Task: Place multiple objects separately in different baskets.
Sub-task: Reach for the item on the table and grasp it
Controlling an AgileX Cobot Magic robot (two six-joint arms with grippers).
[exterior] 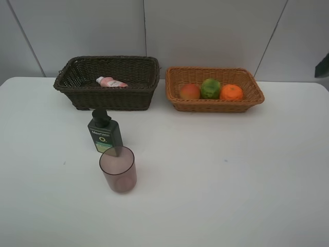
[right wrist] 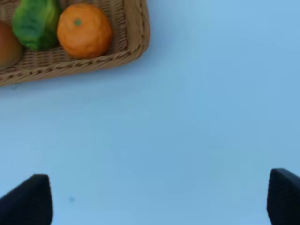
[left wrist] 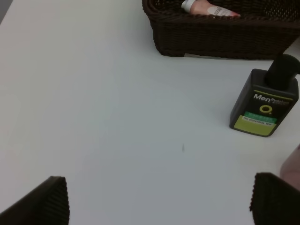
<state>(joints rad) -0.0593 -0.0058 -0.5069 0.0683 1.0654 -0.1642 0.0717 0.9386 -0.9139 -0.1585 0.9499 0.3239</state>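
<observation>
The dark brown basket (exterior: pixel 82 98) at the back left holds the pink bottle (exterior: pixel 111 82), lying on its side. Beside it, the light tan basket (exterior: pixel 216 105) holds the red-orange fruit (exterior: pixel 189 91), the green fruit (exterior: pixel 210 88) and the tangerine (exterior: pixel 231 92). In front of the brown basket the dark green pump bottle (exterior: pixel 104 134) stands upright on the table, and the mauve cup (exterior: pixel 118 169) stands just in front of it. My left gripper (left wrist: pixel 159 199) is open over bare table, apart from the pump bottle (left wrist: pixel 265 104). My right gripper (right wrist: pixel 161 197) is open over bare table, short of the tan basket (right wrist: pixel 136 35).
The white table (exterior: pixel 221 170) runs back to a grey wall. A dark edge of the right arm (exterior: pixel 323 66) shows at the far right of the high view; neither gripper shows there.
</observation>
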